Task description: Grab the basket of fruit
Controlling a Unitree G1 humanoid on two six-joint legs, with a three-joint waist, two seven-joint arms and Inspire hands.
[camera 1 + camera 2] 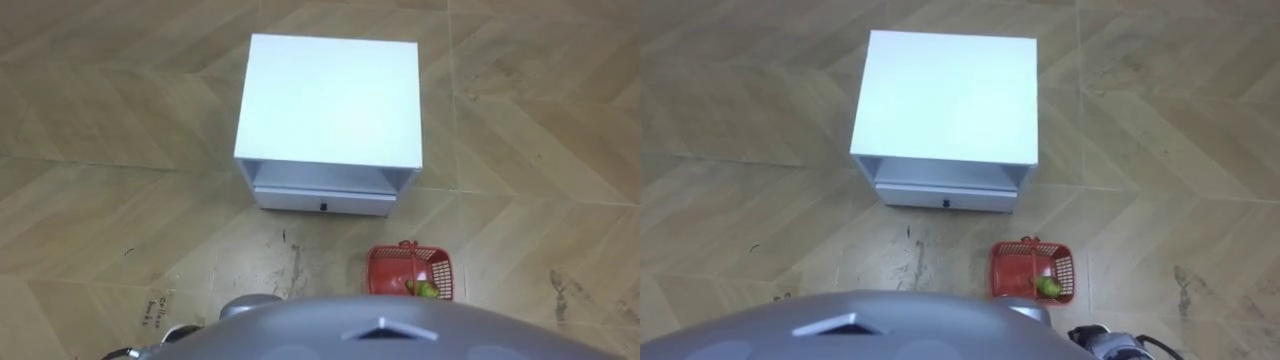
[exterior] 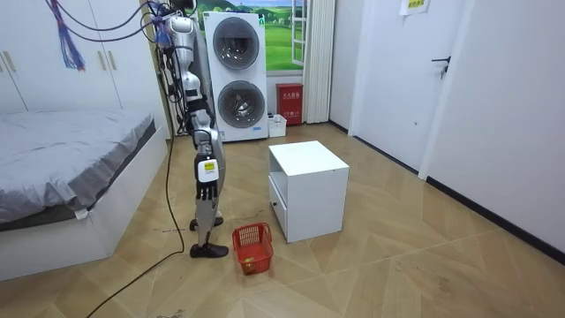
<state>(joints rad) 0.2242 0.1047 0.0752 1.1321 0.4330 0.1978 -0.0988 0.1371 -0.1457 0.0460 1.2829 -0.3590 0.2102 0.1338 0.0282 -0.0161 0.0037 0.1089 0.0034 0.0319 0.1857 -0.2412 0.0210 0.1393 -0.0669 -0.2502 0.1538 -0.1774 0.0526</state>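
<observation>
The fruit basket is red plastic with a hoop handle and stands on the wooden floor just in front of me, to my right; it also shows as the basket and the basket. A green fruit lies inside it. I stand upright facing the white nightstand, with the basket between it and my feet. My right hand hangs at my side well above the basket, fingers straight and holding nothing.
A white nightstand with an open shelf and a drawer stands right behind the basket. A bed lies behind me, stacked washing machines at the far wall. Bare floor lies around the nightstand.
</observation>
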